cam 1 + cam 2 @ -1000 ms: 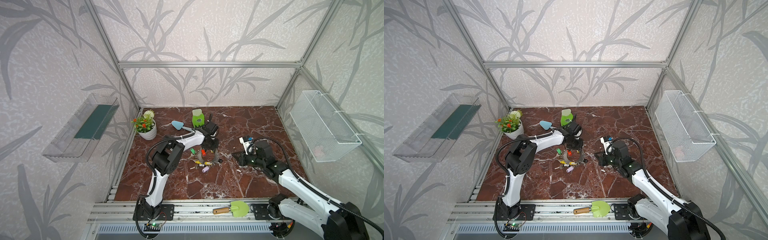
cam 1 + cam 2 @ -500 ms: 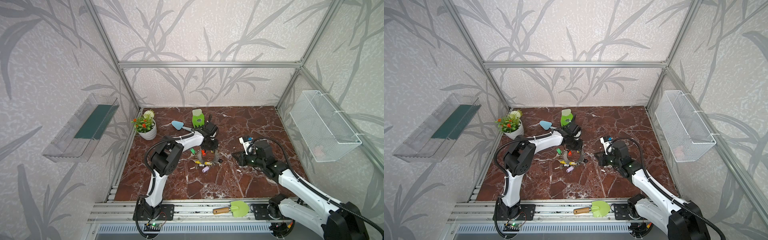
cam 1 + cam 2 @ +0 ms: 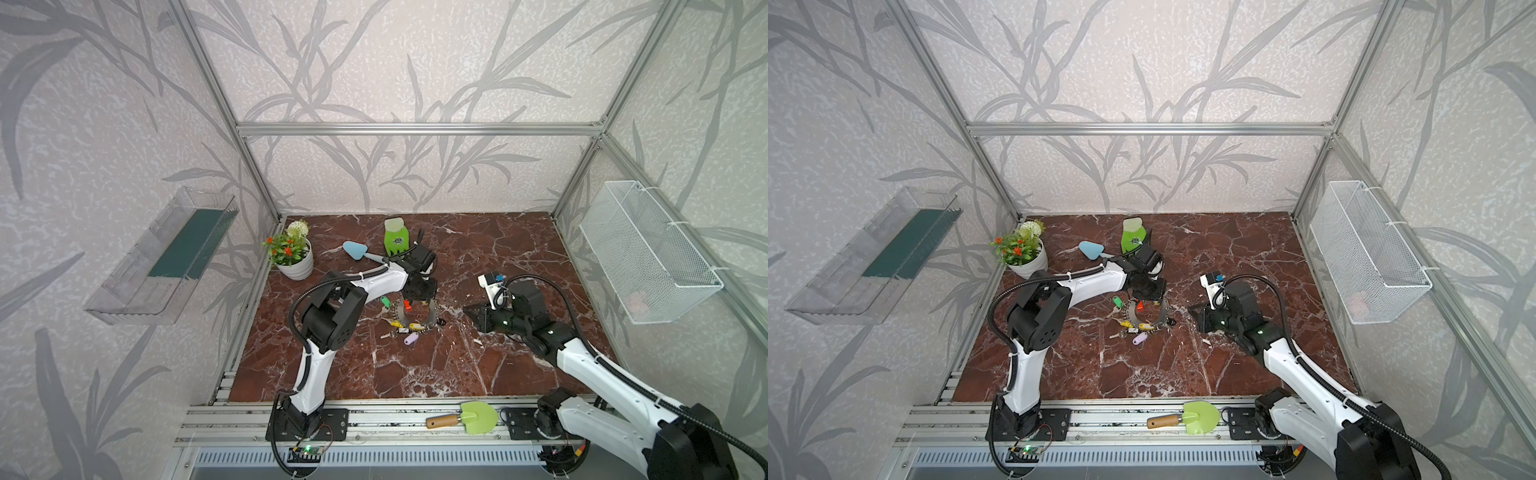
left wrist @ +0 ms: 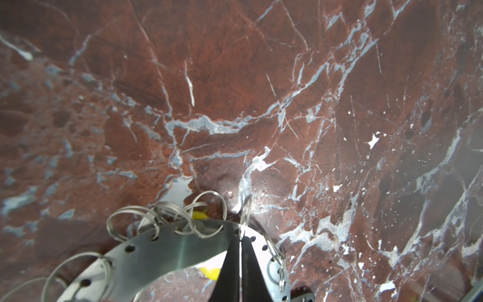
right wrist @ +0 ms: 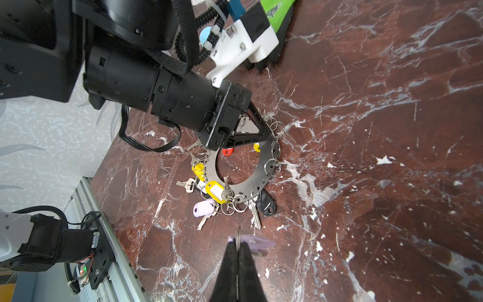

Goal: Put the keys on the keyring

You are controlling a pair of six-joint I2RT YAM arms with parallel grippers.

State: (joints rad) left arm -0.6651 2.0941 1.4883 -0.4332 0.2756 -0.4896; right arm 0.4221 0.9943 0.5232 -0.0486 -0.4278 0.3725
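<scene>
While my left claw (image 4: pixel 240 243) is clenched on the rim of the keyring (image 5: pixel 264 167), which lies on the surface (image 5: pixel 366 130) with yellow, red, black and lilac keys (image 5: pixel 214 189) gathered along one side, my right claw (image 5: pixel 237 245) is clamped on the split ring (image 5: pixel 238 235) of another lilac key (image 5: pixel 257 244), held near the keyring but apart from it. I judge this the threading step: one claw steadies, the other brings a key in. Next I would have to line that split ring up with a free wire loop (image 5: pixel 271 164) on the rim and work it on, a fine move. The held key is mostly behind my fingertips (image 5: pixel 230 261), I cannot tell whether the steadied rim is lifted, and in both top views the loops are too small to sort.
</scene>
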